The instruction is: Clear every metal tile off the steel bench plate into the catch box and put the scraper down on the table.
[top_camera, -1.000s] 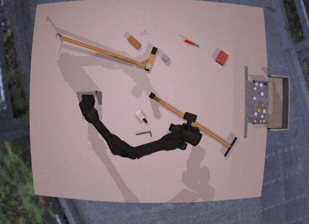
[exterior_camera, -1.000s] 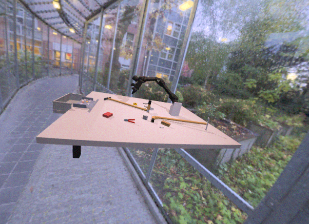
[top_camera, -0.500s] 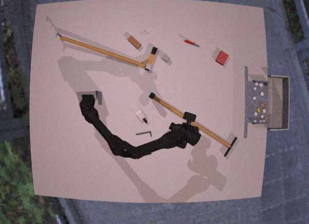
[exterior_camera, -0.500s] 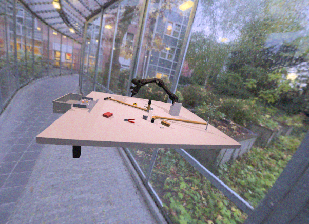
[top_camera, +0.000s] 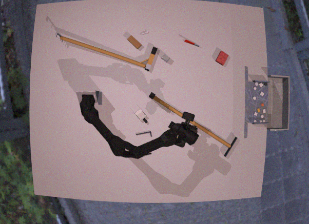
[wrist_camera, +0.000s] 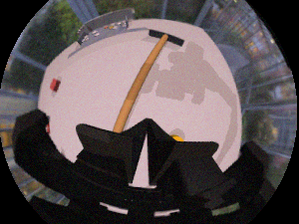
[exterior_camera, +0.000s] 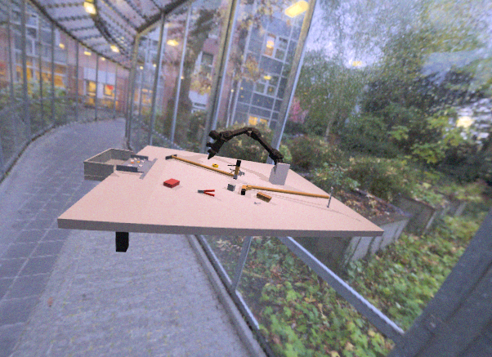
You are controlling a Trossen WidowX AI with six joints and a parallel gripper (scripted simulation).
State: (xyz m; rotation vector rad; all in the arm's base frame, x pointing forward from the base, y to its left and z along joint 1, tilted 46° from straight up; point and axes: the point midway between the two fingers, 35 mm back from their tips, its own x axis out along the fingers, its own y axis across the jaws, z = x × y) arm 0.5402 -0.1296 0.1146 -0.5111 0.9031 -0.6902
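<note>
The long scraper [top_camera: 213, 135] [exterior_camera: 204, 166] [wrist_camera: 135, 91] lies on the table, its wide dark blade toward the plate side and an upright black-topped grip at its other end. My gripper [exterior_camera: 210, 156] [wrist_camera: 149, 120] is shut and empty, raised above the table beside the scraper's handle; the arm hides its fingertips in the top view. The steel bench plate [top_camera: 249, 95] [wrist_camera: 95, 46] bears several small tiles [top_camera: 262, 94], mostly pale, some orange. The catch box [top_camera: 287, 102] [exterior_camera: 98, 176] adjoins the plate's far end; no tiles show in it.
A rake-like tool [top_camera: 102, 52] [exterior_camera: 286, 190] lies across the back left. A red block [top_camera: 221, 58] [exterior_camera: 172, 183] [wrist_camera: 55, 85], red pliers [top_camera: 189, 42] [exterior_camera: 204, 192], a brown block [top_camera: 134, 42] [exterior_camera: 264, 197] and a grey block [top_camera: 166, 58] [exterior_camera: 231, 187] lie about. A yellow ring [exterior_camera: 215, 166] is near the scraper.
</note>
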